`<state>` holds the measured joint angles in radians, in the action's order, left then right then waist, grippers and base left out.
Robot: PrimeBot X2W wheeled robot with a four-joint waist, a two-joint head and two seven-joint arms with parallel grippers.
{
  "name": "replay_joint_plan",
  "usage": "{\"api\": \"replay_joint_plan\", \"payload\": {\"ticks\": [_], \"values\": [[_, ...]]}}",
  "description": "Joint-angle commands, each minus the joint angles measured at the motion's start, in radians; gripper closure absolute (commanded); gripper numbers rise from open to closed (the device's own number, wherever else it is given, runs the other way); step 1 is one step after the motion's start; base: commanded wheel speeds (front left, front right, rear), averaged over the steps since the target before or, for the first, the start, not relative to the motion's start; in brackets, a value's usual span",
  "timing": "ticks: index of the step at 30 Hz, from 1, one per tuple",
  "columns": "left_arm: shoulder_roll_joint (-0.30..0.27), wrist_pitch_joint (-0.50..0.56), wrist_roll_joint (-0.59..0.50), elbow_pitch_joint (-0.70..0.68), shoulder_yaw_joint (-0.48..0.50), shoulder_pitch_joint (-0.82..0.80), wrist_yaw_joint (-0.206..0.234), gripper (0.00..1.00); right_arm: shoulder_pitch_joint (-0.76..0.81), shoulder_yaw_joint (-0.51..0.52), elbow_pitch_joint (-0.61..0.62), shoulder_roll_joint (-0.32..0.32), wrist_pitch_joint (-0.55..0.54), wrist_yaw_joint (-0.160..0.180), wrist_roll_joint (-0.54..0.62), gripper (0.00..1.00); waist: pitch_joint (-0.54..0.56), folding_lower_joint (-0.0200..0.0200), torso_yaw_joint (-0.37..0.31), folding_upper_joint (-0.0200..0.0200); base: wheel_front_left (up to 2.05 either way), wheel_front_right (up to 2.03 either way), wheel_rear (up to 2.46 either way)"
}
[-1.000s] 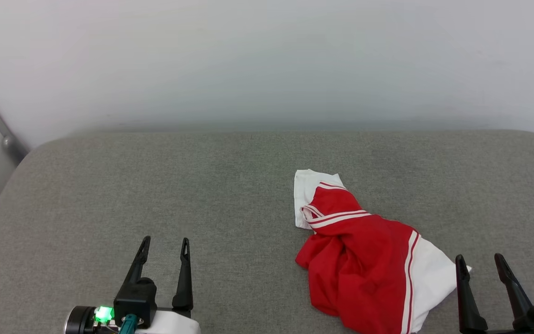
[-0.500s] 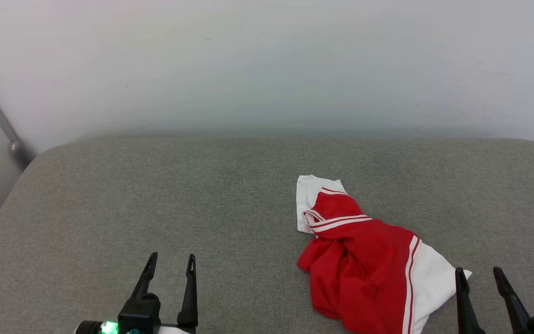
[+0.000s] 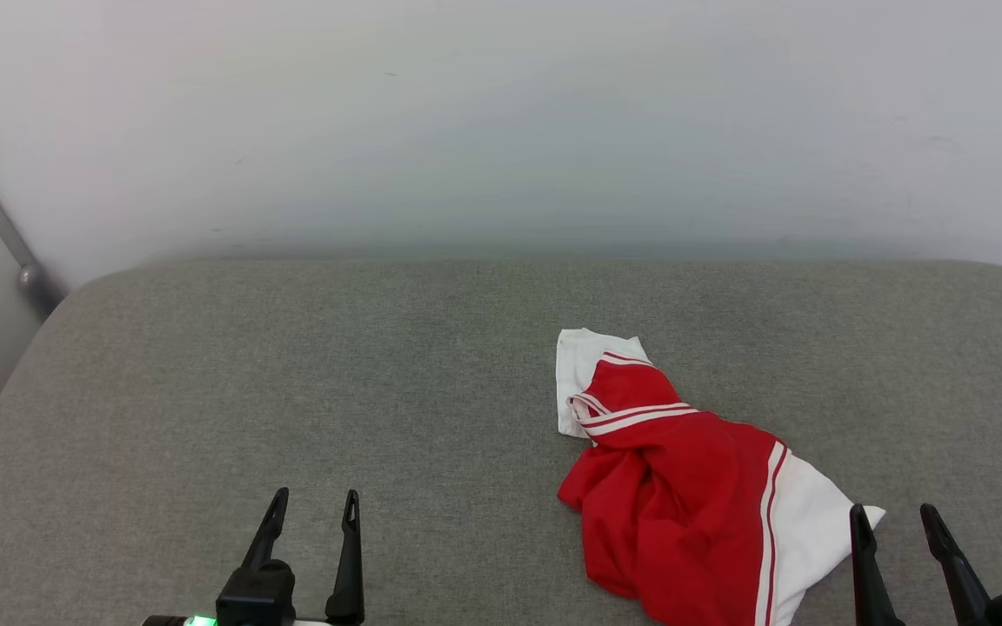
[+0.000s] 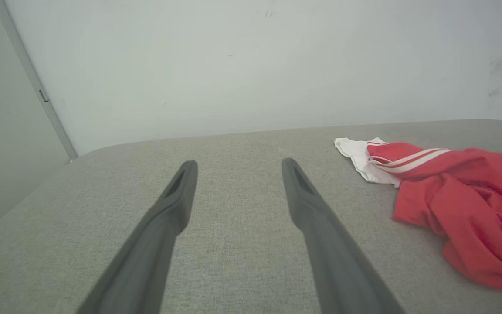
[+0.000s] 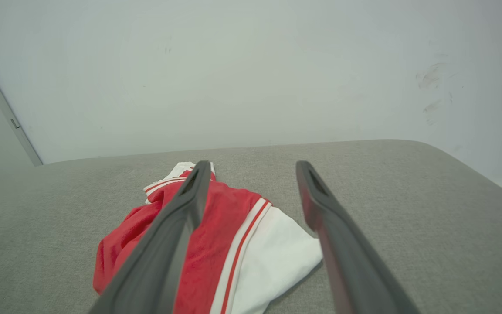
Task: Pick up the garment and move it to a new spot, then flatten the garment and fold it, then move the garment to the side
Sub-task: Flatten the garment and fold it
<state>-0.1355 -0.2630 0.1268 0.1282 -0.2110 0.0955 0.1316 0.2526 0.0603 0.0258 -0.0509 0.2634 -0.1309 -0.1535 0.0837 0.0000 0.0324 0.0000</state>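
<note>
The shirt [image 3: 675, 496] lies crumpled on the cushion [image 3: 292, 365], right of centre. My left gripper [image 3: 316, 497] gapes empty, well left of it. My right gripper [image 3: 891, 515], also spread and empty, is beside its near sleeve, not touching.

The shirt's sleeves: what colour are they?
White sleeves, edged with red-and-white stripes, on a red shirt. Best seen in the head view.

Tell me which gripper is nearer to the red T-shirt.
Right. The right gripper is beside the T-shirt's white sleeve; the left gripper is far to its left, over the grey cushion.
</note>
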Motion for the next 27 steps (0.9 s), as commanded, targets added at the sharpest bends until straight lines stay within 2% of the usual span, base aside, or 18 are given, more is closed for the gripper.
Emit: {"api": "replay_joint_plan", "payload": {"ticks": [1,7,13,17,22,23,24,27], "values": [[0.005,-0.003,-0.004,0.001,0.007,0.009,-0.003,0.0,0.013,0.0,0.002,0.001,0.002,0.0,-0.006,0.0,0.0,0.0,0.0,0.0,0.0,0.0,0.0],[0.013,-0.003,-0.02,0.02,0.028,0.001,-0.023,0.0,0.006,-0.003,-0.001,0.001,0.002,0.0,-0.004,0.0,-0.001,0.0,-0.007,0.0,0.0,0.0,0.0],[-0.003,-0.003,-0.044,0.092,0.032,-0.101,-0.063,0.0,-0.019,-0.007,0.002,0.001,0.002,0.0,0.001,0.0,-0.009,0.0,-0.028,0.0,0.0,0.0,0.0],[-0.02,-0.001,-0.056,0.202,0.019,-0.252,-0.105,0.0,-0.032,0.001,0.007,0.001,0.002,0.0,0.003,0.0,-0.024,0.0,-0.042,0.0,0.0,0.0,0.0],[-0.042,0.05,-0.053,0.351,0.002,-0.494,-0.173,0.0,-0.054,-0.001,0.012,0.001,0.002,0.0,0.009,0.0,-0.054,0.0,-0.073,0.0,0.0,0.0,0.0],[-0.046,0.068,-0.052,0.379,-0.002,-0.538,-0.188,0.0,-0.056,-0.001,0.012,0.001,0.002,0.0,0.009,0.0,-0.061,0.0,-0.081,0.0,0.0,0.0,0.0],[-0.059,0.139,-0.053,0.456,-0.035,-0.665,-0.225,0.0,-0.072,0.003,0.014,0.001,0.002,0.0,0.003,0.0,-0.083,0.0,-0.105,0.0,0.0,0.0,0.0],[-0.068,0.219,-0.059,0.521,-0.084,-0.785,-0.247,0.0,-0.076,0.0,0.016,0.001,0.002,0.0,-0.004,0.0,-0.11,0.0,-0.128,0.0,0.0,0.0,0.0]]}}
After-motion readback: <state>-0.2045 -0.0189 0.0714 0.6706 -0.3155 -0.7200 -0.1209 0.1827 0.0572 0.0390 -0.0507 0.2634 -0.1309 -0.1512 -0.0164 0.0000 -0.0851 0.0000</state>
